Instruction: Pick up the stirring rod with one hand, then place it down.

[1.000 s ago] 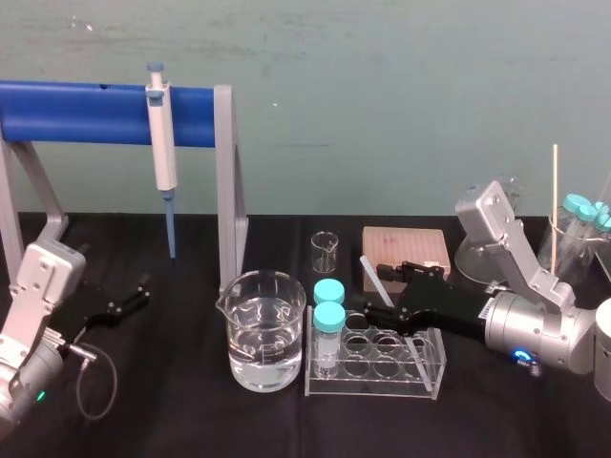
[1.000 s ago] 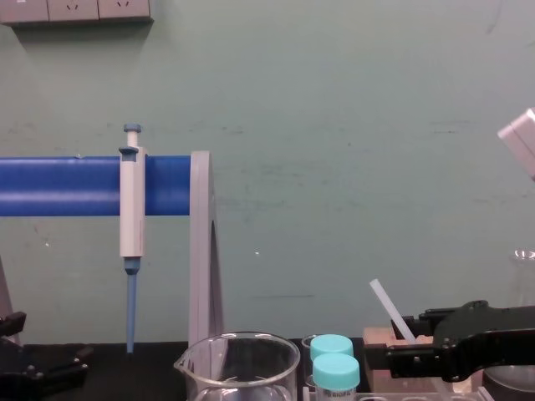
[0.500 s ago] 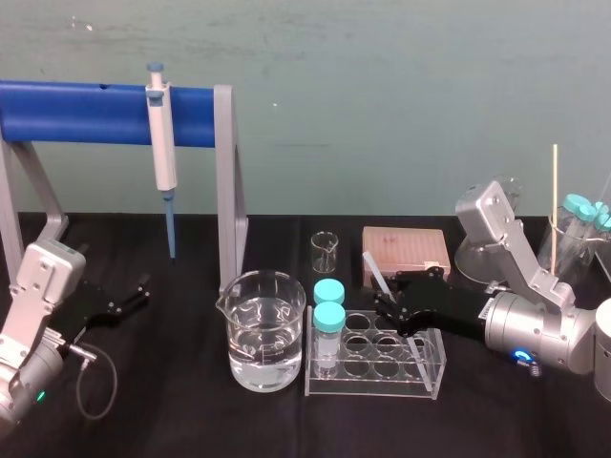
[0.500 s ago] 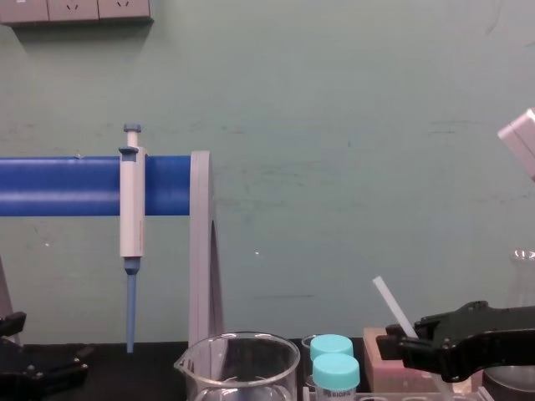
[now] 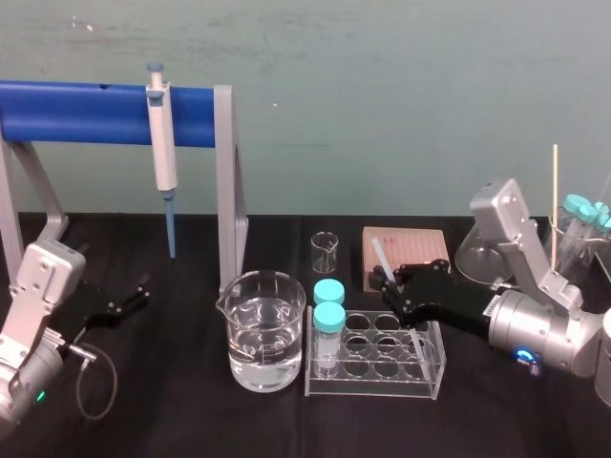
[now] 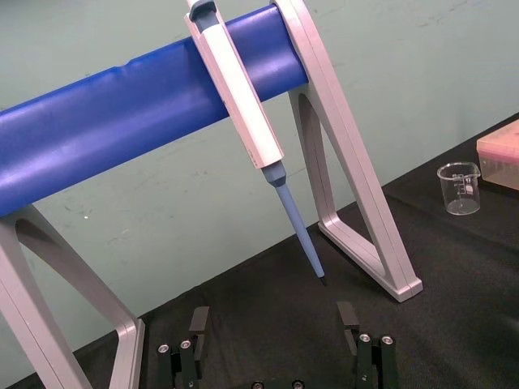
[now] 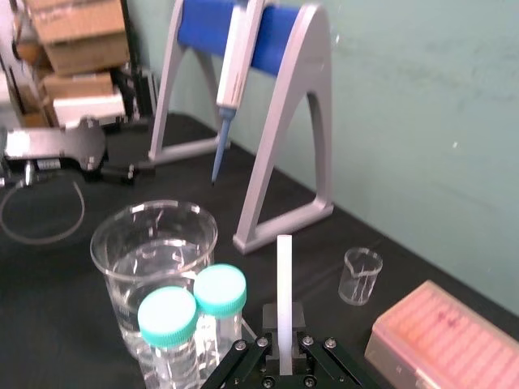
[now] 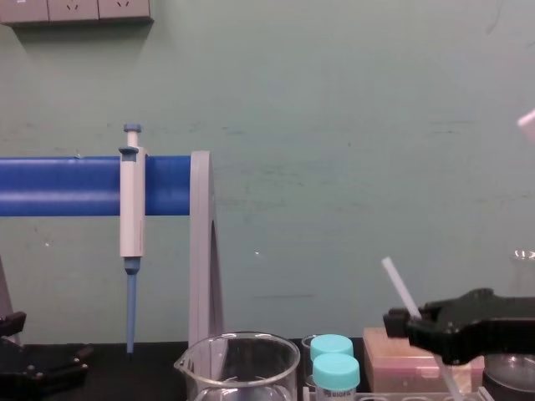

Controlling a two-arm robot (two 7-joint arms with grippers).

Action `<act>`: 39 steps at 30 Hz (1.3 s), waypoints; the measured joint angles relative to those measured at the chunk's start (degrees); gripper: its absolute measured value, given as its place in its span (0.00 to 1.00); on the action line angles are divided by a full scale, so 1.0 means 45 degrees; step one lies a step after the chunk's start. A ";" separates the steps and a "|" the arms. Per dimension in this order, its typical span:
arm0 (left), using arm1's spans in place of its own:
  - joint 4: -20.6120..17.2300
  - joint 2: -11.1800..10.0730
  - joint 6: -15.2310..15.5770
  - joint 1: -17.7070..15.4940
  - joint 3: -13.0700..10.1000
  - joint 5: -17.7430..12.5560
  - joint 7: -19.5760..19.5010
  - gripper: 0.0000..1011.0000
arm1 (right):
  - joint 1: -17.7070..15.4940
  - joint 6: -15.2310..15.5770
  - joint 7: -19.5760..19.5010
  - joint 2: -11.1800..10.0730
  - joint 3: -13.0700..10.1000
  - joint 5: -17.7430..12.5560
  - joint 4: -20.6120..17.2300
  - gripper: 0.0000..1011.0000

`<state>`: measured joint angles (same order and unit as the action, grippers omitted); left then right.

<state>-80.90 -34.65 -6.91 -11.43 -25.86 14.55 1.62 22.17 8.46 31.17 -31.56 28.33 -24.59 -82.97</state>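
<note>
1. Right gripper (image 5: 389, 284), in the head view, reaches in from the right and is clamped on the stirring rod (image 5: 379, 256). It sits just behind the test-tube rack (image 5: 377, 382) and in front of the pink box (image 5: 409, 246). The rod slants, with its upper end toward the pink box and its lower end over the rack's right end. Whether it touches the rack cannot be told. The left gripper (image 5: 129, 301) sits low at the left of the black table (image 5: 191, 420), well apart from the large beaker (image 5: 267, 329).
2. In the left wrist view, the left gripper (image 6: 273, 318) has its fingers spread wide with nothing between them. It is over the table before the blue stand (image 6: 122, 113), where the pipette (image 6: 243, 89) hangs. The small beaker (image 6: 460, 188) stands farther off.
3. In the right wrist view, the stirring rod (image 7: 284, 292) rises straight from between the right gripper's (image 7: 284, 361) closed fingers. Beyond it are the large beaker (image 7: 154, 251), two teal-capped tubes (image 7: 195, 304), the small beaker (image 7: 360, 275) and the pink box (image 7: 442, 336).
4. In the chest view, the right gripper (image 8: 410, 322) comes in from the right and holds the stirring rod (image 8: 399, 284) tilted, with its top leaning left. The rod's lower part shows below the gripper, near the pink box (image 8: 389, 368). The left gripper (image 8: 46, 368) lies at the lower left.
</note>
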 joint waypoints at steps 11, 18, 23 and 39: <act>0.0000 0.0000 0.0000 0.0000 0.0000 0.0000 0.0000 0.99 | -0.0944 -0.2308 0.0681 0.0445 -0.1149 -0.1518 0.0057 0.07; 0.0000 0.0000 -0.0001 0.0000 0.0000 0.0001 0.0000 0.99 | -0.1376 -0.3105 0.1142 0.0308 -0.1534 -0.2138 -0.0384 0.06; 0.0000 0.0000 0.0000 0.0000 -0.0001 0.0001 0.0001 0.99 | -0.1427 -0.3587 0.1292 0.0211 -0.2013 -0.2659 -0.0959 0.06; 0.0000 0.0000 0.0000 0.0000 0.0000 0.0001 0.0000 0.99 | -0.1126 -0.4333 0.1199 0.0178 -0.2769 -0.3199 -0.1865 0.06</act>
<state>-80.90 -34.65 -6.91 -11.43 -25.86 14.55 1.62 17.10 -11.04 36.56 -30.76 15.87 -38.98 -91.36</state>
